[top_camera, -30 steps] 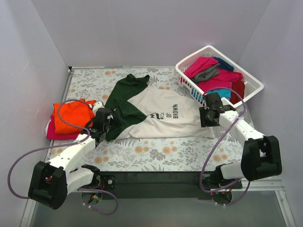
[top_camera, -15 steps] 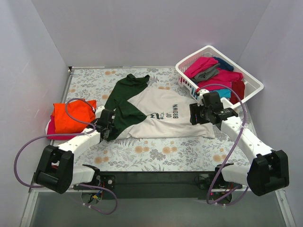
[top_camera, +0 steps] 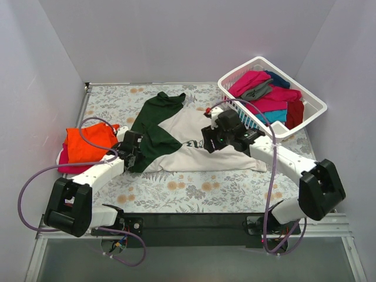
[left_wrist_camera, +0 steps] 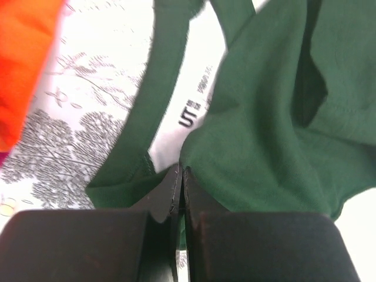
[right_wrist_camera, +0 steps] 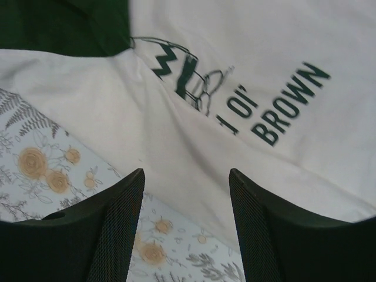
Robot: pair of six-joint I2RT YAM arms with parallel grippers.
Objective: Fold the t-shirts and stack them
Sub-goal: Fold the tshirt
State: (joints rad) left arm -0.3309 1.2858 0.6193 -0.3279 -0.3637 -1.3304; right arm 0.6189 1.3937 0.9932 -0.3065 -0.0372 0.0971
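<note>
Left of the white slatted plastic basket [top_camera: 258,61], the dark green sleeve [left_wrist_camera: 264,117] of the spread cream-white t-shirt [top_camera: 194,154] has just been pinched by the closed left claw [left_wrist_camera: 179,179], while the open right claw [right_wrist_camera: 185,176] has been swung over its print, apparently readying a fold.

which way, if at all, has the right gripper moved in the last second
Yes. The right gripper moved left, away from the basket, and is now over the cream shirt.
</note>
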